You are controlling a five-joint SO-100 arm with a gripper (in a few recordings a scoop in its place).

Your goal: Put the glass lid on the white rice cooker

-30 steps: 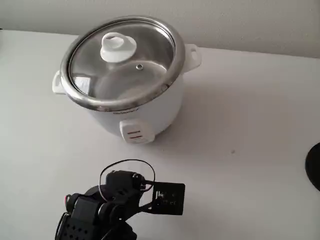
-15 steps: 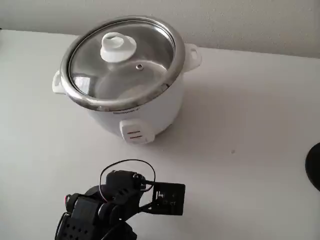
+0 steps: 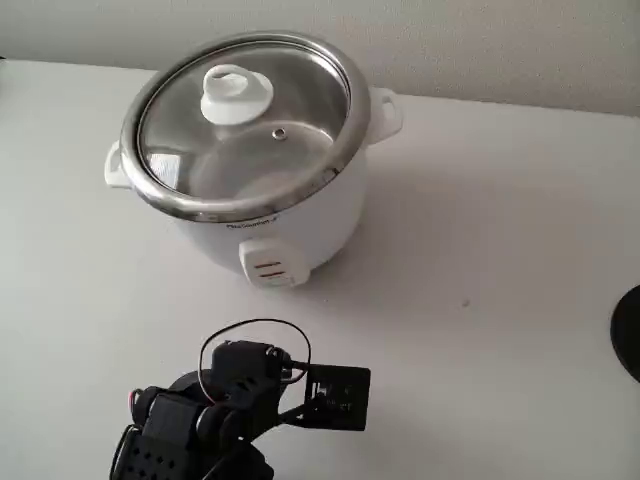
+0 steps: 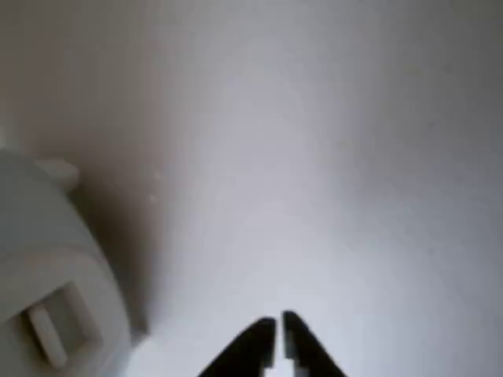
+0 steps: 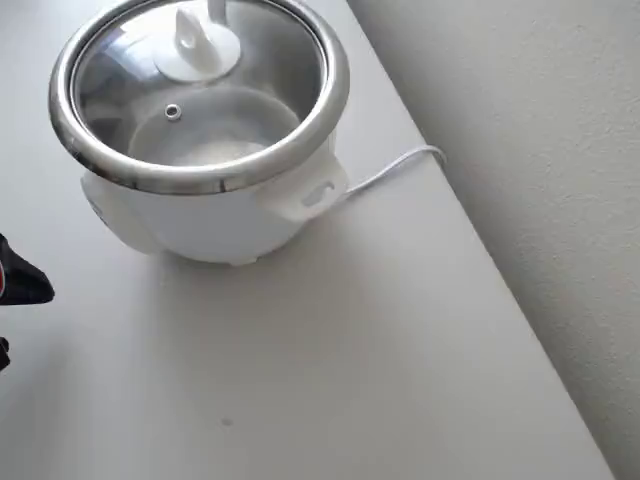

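Lid seated, arm pulled back: you are at the closing step.

In the fixed view, your arm (image 3: 205, 420) sits low at the left, well apart from the white rice cooker (image 3: 262, 215); the glass lid (image 3: 245, 122) rests on its steel rim, knob (image 3: 236, 94) up. In the wrist view the cooker's switch panel (image 4: 49, 330) shows at left, and further right the gripper (image 4: 276, 339) has its jaws nearly together, holding nothing. I judge the task done; your next move only needs parking clear of the cooker.
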